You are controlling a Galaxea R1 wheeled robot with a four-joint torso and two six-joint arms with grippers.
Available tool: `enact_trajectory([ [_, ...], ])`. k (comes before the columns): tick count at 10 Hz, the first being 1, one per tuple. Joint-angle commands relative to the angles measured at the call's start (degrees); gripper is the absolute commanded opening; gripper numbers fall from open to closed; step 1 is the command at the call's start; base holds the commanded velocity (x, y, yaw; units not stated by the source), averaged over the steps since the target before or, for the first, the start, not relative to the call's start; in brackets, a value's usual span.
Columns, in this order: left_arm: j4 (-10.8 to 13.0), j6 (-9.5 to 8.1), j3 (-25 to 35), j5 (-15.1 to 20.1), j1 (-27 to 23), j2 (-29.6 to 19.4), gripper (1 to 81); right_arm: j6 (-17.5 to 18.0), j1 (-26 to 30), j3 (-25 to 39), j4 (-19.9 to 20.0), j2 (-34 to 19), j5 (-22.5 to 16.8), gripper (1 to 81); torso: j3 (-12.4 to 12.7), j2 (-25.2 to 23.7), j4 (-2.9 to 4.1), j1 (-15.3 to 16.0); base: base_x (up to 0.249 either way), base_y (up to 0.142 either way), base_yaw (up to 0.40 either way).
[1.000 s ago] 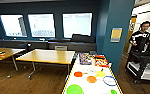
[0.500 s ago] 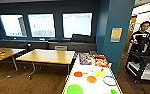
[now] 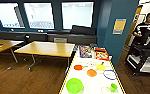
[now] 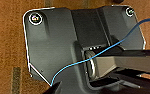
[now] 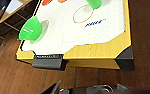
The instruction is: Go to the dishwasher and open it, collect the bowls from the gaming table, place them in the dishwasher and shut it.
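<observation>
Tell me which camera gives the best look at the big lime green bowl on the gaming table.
The right wrist view: the lime green bowl shows large, side on, near the gaming table end. The head view shows it from above, cut by the picture's lower edge. The left wrist view shows robot parts over floor.

Seemingly glossy plastic bowls

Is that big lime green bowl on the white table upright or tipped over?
Upright. The lime green bowl sits on the white table with its open mouth facing up.
</observation>
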Motion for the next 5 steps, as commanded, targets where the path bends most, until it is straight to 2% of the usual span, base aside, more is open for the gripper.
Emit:
enact_trajectory([
  [1, -0.4, -0.10, 0.2, 3.0, -2.2, -0.1, 81.1, 0.4, 9.0, 2.5, 5.0, -8.1, -6.9, 81.1, -5.2, 0.0, 0.00, 0.0, 0.000, 0.000, 0.000],
  [4, -0.3, -0.10, 0.2, 3.0, -2.2, 0.0, 81.1, 0.5, 18.0, 2.2, 8.8, -10.8, -14.1, 81.1, -11.1, 0.0, 0.00, 0.0, 0.000, 0.000, 0.000],
  [5, -0.4, -0.10, 0.2, 3.0, -2.2, 0.0, 81.1, 0.5, 21.1, 1.7, 10.2, -10.8, -17.2, 81.1, -7.8, 0.1, 0.00, 0.0, 0.000, 0.000, 0.000],
])
